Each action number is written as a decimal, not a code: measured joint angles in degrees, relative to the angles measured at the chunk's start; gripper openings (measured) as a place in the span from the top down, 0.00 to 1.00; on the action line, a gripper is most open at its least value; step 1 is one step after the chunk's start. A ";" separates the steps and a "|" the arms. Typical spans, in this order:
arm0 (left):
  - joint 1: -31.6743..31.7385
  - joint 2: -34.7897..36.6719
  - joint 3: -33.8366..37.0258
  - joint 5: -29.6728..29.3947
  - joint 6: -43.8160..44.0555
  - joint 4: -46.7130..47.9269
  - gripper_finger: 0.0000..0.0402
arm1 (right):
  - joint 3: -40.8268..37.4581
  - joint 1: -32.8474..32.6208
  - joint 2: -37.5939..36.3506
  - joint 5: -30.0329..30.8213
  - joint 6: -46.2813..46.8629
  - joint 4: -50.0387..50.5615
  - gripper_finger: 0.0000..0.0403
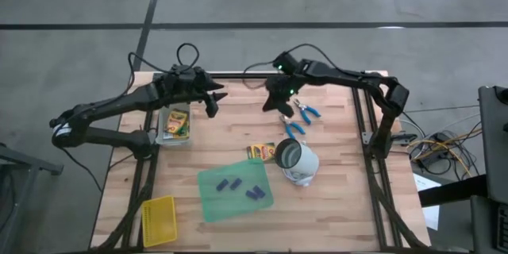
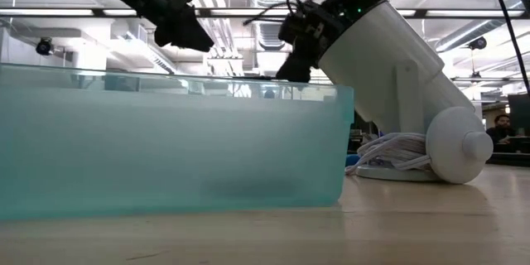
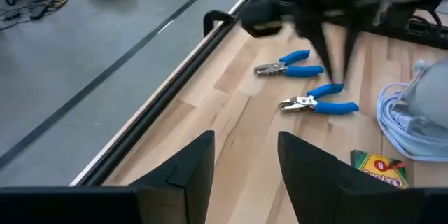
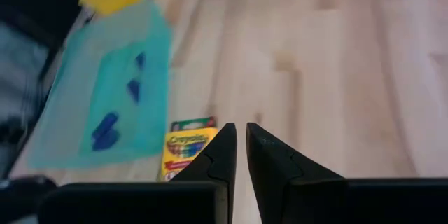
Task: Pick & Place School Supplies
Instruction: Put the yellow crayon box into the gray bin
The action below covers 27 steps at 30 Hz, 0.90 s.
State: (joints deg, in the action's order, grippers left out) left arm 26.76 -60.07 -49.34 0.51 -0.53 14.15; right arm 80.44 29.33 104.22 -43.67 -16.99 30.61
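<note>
1. The left gripper (image 1: 214, 99) hangs above the far left part of the table (image 1: 333, 206), its fingers (image 3: 192, 171) spread apart and holding nothing.
2. The right gripper (image 1: 278, 99) hangs above the far middle of the table, just beside the two blue-handled tools. Its fingers (image 4: 220, 157) are nearly pressed together, with nothing between them.
3. By my reading the job is partly done: a stack of crayon boxes (image 1: 176, 124) lies in a clear tray (image 1: 161, 137) at the left edge, and several purple-blue pieces (image 1: 230, 183) rest in the green see-through bin.
4. Seemingly left to move: the two blue-handled tools (image 3: 290, 64) (image 3: 318, 102) lying side by side on bare wood, and a loose crayon box (image 1: 262, 152) near the middle, just beside a white device (image 1: 300, 163) with its cord.
5. The yellow basket (image 1: 159, 221) at the near left corner looks empty.
6. Writing: the loose crayon box carries a curved brand word, too blurred to read with certainty.
</note>
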 joint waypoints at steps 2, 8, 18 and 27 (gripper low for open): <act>0.00 0.00 0.00 -0.02 0.74 -0.15 0.59 | -0.07 -1.88 0.00 0.39 -3.70 0.69 0.92; -0.04 0.75 0.00 0.04 6.15 -3.27 0.59 | -1.96 -4.89 -0.02 2.01 -14.04 0.16 0.92; -0.28 7.28 0.00 0.44 9.32 -15.89 0.59 | -2.57 -4.52 4.86 -4.72 -24.82 -3.85 0.92; -0.53 8.98 0.00 0.39 12.59 -16.25 0.59 | -0.62 -4.68 11.48 -6.04 -29.40 -4.04 0.92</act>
State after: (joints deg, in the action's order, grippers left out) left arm 26.23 -51.10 -49.34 0.91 12.06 -2.10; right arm 79.83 24.65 115.70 -49.72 -46.40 26.56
